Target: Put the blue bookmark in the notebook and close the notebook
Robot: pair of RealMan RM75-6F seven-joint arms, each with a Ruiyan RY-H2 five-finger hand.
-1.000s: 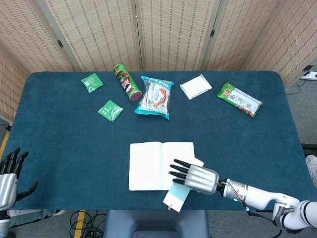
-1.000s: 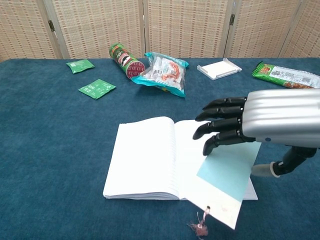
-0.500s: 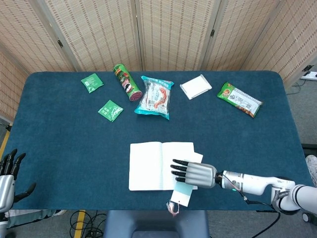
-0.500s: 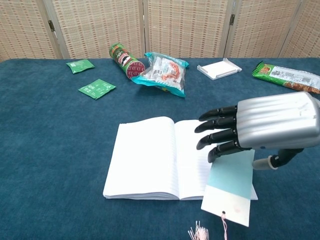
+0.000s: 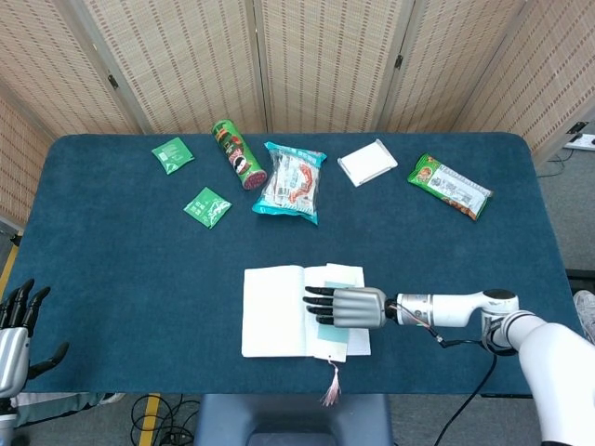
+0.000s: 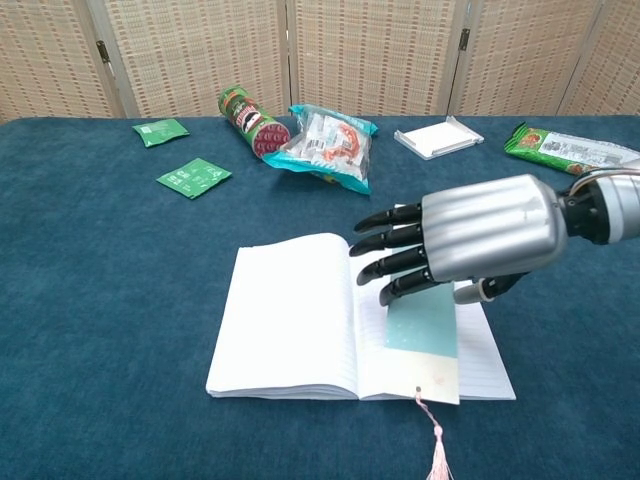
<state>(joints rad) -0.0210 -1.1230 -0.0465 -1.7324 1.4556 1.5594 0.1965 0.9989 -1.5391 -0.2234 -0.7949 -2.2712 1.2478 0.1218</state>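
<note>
The white notebook lies open near the table's front edge. The pale blue bookmark lies lengthwise on its right page. The bookmark's pink tassel hangs past the notebook's front edge. My right hand reaches in from the right, palm down over the bookmark's upper half. It holds that end between its fingers and the thumb tucked underneath. My left hand hangs open at the bottom left, off the table, seen only in the head view.
Along the far side lie two green sachets, a green chip can, a snack bag, a white box and a green packet. The blue table ends just in front of the notebook.
My right hand has moved left and farther onto the notebook, carrying the bookmark from the notebook's lower right corner onto the right page. The bookmark now lies straight along the page.
</note>
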